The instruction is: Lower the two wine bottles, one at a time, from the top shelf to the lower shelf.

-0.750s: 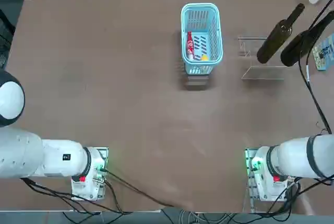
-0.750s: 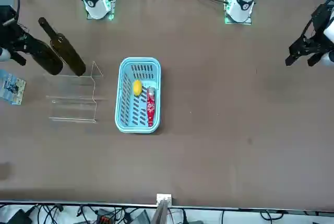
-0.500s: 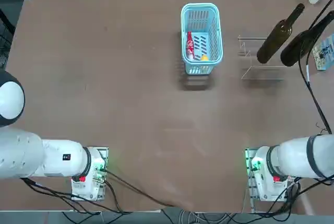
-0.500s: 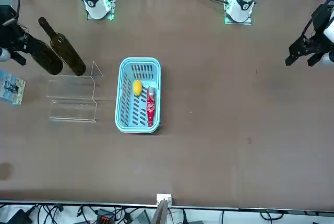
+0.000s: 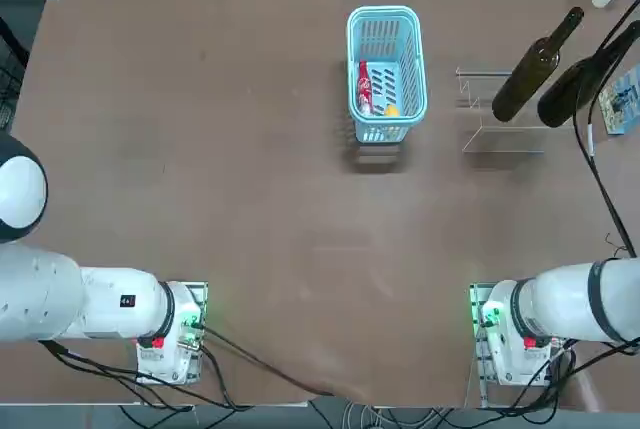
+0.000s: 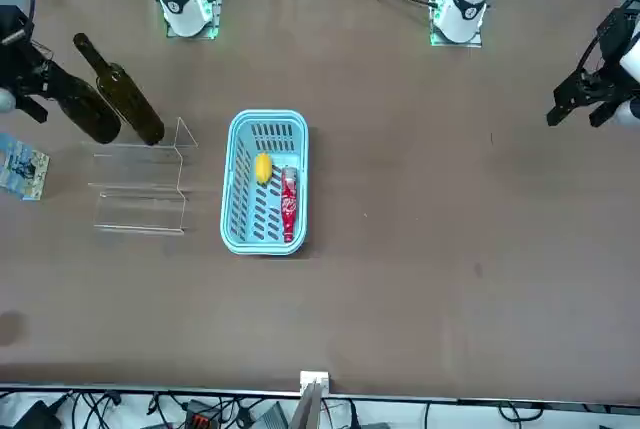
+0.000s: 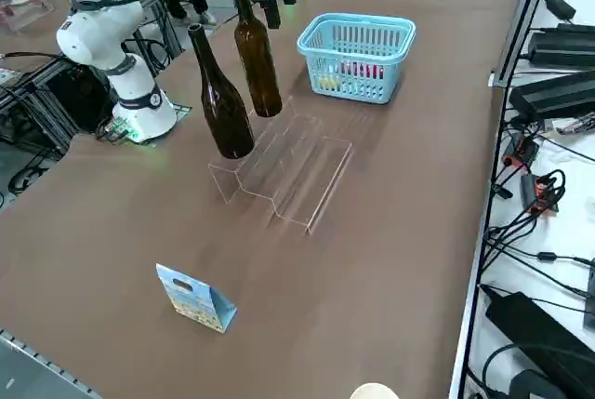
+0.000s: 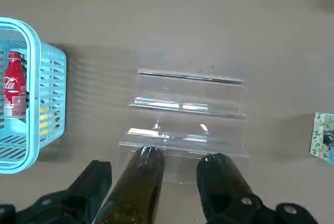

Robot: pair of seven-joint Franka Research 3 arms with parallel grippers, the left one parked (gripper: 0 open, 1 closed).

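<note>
While hovering above the bottles, right gripper [image 8: 156, 174]: jaws wide, nothing held
Change: none, same hover as a moment ago
Wine bottles [image 7: 228, 111]: both upright on top shelf [image 7: 249, 143]
Lower shelf [image 7: 316, 185]: bare, first grasp pending

Even bright overhead light, soft faint shadows, sharp focus, little glare

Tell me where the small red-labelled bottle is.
In the top view the red-labelled bottle lies inside the light-blue basket, beside a yellow object, left of the acrylic stand.
</note>
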